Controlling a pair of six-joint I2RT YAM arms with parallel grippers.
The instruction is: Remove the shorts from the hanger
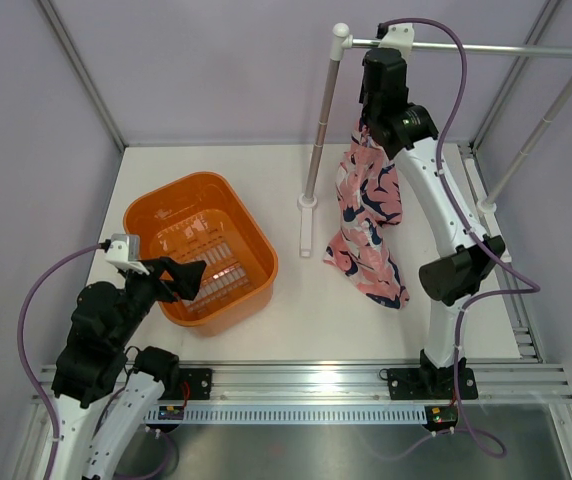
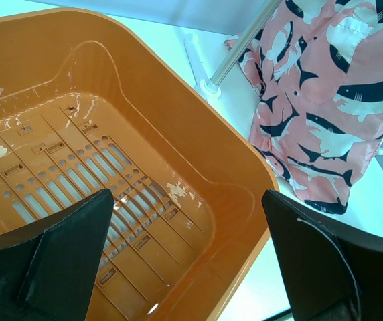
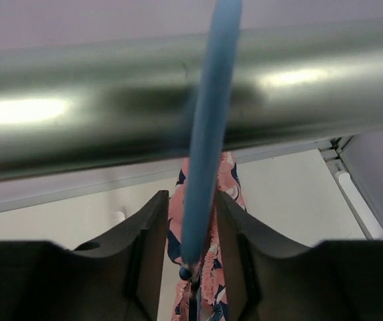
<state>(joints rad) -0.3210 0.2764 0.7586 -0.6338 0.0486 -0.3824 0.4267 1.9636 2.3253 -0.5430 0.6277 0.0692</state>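
A: Two arms in play. The right gripper [image 3: 191,200] is up at the silver rail [image 3: 78,107], its fingers narrow on either side of the blue hanger [image 3: 208,134] wire.

B: Clamped on it?

A: Can't tell. The wire runs blurred down the middle of the wrist view. The finger on the right of the frame looks to touch it, and a sliver of pink shows beside the other. Pinched or merely bracketed, I can't call it.

B: And from above?

A: The hanger is hidden entirely there. The black wrist sits over it at upper right, just under the rail, and it covers the fingers too.

B: The shorts?

A: The shorts [image 1: 369,225] hang below that wrist, right of centre, pink with navy and white blotches. The arm covers their top, so how they sit on the hanger can't be seen. Whether the hem reaches the white table [image 1: 346,330] is unclear from this angle.

B: Lower left?

A: The left gripper [image 1: 188,280] hovers over the near rim of the orange basket [image 1: 201,245], jaws spread wide with nothing between them. Its own wrist view cuts both fingers off at the bottom edge and crops the shorts at upper right.
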